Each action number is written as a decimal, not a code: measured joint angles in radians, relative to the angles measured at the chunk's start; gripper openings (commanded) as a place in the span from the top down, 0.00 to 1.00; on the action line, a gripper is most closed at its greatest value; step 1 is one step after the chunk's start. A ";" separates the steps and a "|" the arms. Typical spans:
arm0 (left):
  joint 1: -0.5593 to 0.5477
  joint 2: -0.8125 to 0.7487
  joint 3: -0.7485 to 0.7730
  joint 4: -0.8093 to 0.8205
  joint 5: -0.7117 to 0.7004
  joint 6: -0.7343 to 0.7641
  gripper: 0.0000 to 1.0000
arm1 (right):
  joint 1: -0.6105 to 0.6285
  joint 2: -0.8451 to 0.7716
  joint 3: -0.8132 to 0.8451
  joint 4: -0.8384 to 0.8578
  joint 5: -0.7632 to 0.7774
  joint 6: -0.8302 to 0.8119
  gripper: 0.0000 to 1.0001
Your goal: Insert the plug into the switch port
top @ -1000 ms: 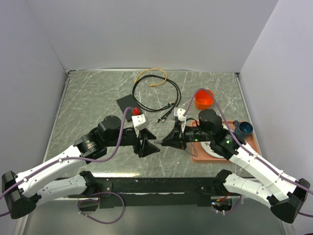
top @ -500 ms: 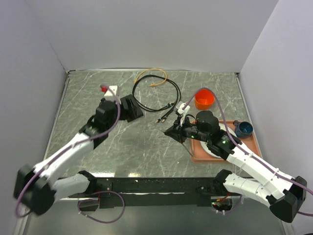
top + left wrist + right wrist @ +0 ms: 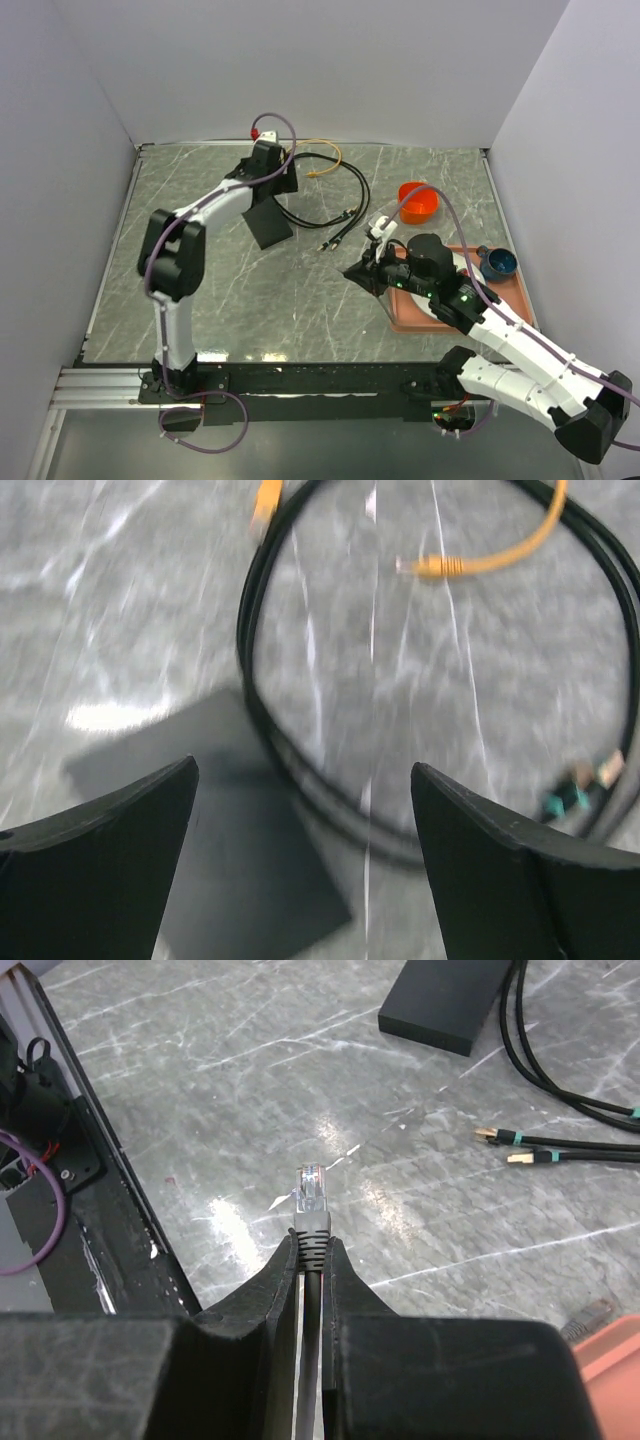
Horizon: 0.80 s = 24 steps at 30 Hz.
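Clamped between the narrowed jaws of the right gripper: the plug, nose out, pointing left across the table. Well apart from it, toward the far left: the switch, lying flat, long axis roughly near-to-far and a little skewed, socket edge not discernible. Far nearer to the left gripper, spread wide just above it, beside 1 black cable loop. Against 1 second ago: no longer tip-to-tip mid-table; left swung to the far side, right drawn slightly toward the tray, plug kept.
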 measured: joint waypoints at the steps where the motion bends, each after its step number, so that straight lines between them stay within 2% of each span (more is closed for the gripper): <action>1: 0.003 0.052 0.058 -0.013 -0.005 0.003 0.10 | -0.001 -0.012 -0.006 -0.001 0.003 0.002 1.00; 4: 0.016 0.184 0.196 -0.053 -0.013 0.010 0.13 | -0.006 -0.043 -0.021 -0.008 0.008 0.010 1.00; 8: 0.029 0.296 0.285 -0.105 -0.020 0.026 0.18 | -0.008 -0.052 -0.023 -0.016 0.008 0.017 1.00; 11: 0.036 0.342 0.320 -0.125 -0.047 0.042 0.28 | -0.009 -0.053 -0.023 -0.024 0.008 0.018 1.00; 12: 0.037 0.343 0.320 -0.129 -0.052 0.046 0.35 | -0.009 -0.055 -0.024 -0.024 0.009 0.018 1.00; 15: 0.037 0.342 0.312 -0.125 -0.060 0.063 0.44 | -0.010 -0.056 -0.024 -0.026 0.010 0.018 1.00; 24: 0.010 0.211 0.078 -0.014 -0.027 0.100 0.50 | -0.010 -0.029 -0.024 -0.025 0.009 0.018 1.00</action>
